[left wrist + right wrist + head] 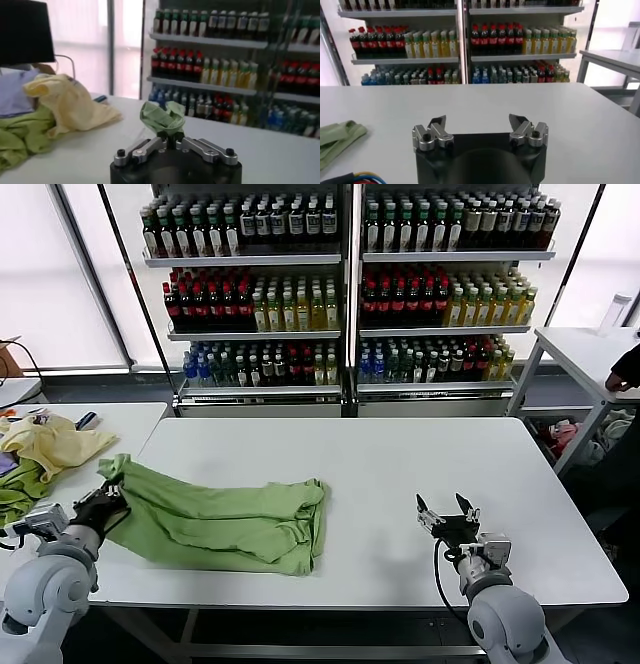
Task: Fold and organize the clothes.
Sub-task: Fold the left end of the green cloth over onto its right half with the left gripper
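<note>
The light green shirt (230, 519) lies folded on the white table (400, 474), left of the middle; its print is hidden. My left gripper (108, 494) is shut on the shirt's far-left corner, which bunches up between the fingers in the left wrist view (162, 116). My left gripper (170, 136) is raised well above the table there. My right gripper (447, 511) is open and empty above the table's front right. In the right wrist view my right gripper (479, 122) holds nothing and the shirt's edge (337, 137) lies far off to the side.
A pale yellow cloth (55, 442) and a darker green cloth (18, 489) lie on the neighbouring table at the left; both also show in the left wrist view (70, 102) (22, 135). Shelves of bottles (340, 284) stand behind. Another white table (590, 349) stands at the right.
</note>
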